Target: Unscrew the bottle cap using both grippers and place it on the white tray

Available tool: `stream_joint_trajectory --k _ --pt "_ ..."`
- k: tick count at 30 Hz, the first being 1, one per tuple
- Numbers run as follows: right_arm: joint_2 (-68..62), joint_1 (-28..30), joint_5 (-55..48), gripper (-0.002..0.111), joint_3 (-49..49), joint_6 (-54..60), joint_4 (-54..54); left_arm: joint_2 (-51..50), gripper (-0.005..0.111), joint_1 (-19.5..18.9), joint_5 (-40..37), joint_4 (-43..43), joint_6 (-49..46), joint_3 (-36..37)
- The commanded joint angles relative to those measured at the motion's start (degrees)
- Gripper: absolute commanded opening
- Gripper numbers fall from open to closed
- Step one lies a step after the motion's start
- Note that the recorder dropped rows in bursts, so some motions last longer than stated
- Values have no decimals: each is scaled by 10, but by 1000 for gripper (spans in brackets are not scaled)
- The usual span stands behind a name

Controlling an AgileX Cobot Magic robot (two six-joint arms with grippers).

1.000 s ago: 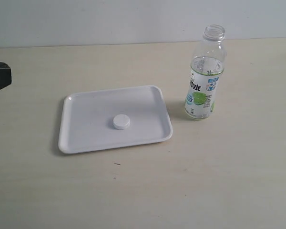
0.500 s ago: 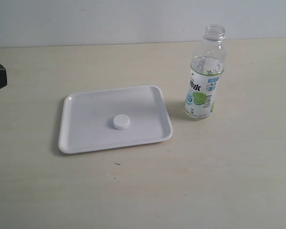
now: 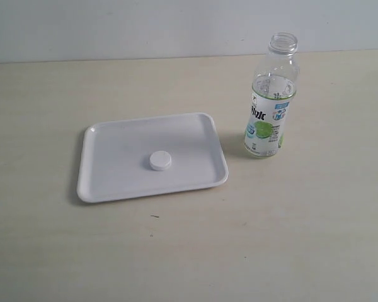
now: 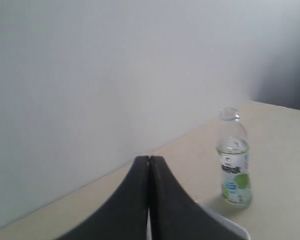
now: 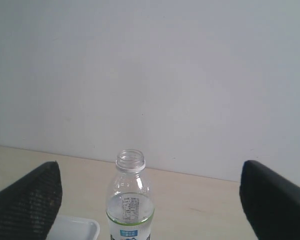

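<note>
The small white bottle cap (image 3: 160, 161) lies flat near the middle of the white tray (image 3: 113, 182). To the tray's right stands the clear bottle (image 3: 270, 100), upright, its threaded neck bare. Neither gripper shows in the exterior view. My left gripper (image 4: 149, 161) is shut with nothing between its black fingers; past it stand the bottle (image 4: 234, 165) and a corner of the tray (image 4: 230, 224). My right gripper (image 5: 150, 185) is open wide, its fingers (image 5: 35, 197) far apart on either side of the uncapped bottle (image 5: 130, 200), which stands well beyond them and apart from them.
A pale wooden tabletop (image 3: 239, 239) runs back to a plain light wall (image 3: 145, 25). A small dark speck (image 3: 154, 216) marks the table in front of the tray.
The dark left gripper at the exterior view's left edge has slid out of frame. A dark sliver at the right edge is also gone. Cap, tray and bottle have not moved.
</note>
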State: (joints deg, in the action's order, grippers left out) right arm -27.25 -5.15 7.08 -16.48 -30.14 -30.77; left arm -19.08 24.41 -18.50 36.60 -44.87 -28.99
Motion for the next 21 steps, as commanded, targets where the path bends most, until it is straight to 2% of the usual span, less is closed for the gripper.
stream_joint_trajectory --k 1,3,6,10,12,15,21 --pt "2 1 1 91 2 0 4 68 0 -71 15 11 3 52" --pt "2 1 1 91 2 0 4 118 0 -111 60 53 3 116" --pt "2 1 1 91 2 0 4 163 0 -139 110 98 3 177" --pt "2 1 1 91 2 0 4 191 0 -153 167 137 3 259" --pt "2 1 0 91 2 0 4 191 0 -153 171 151 4 290" --pt "2 1 0 91 2 0 4 191 0 -153 160 158 -4 290" --pt "2 1 -1 91 2 0 4 191 0 -153 196 167 8 290"
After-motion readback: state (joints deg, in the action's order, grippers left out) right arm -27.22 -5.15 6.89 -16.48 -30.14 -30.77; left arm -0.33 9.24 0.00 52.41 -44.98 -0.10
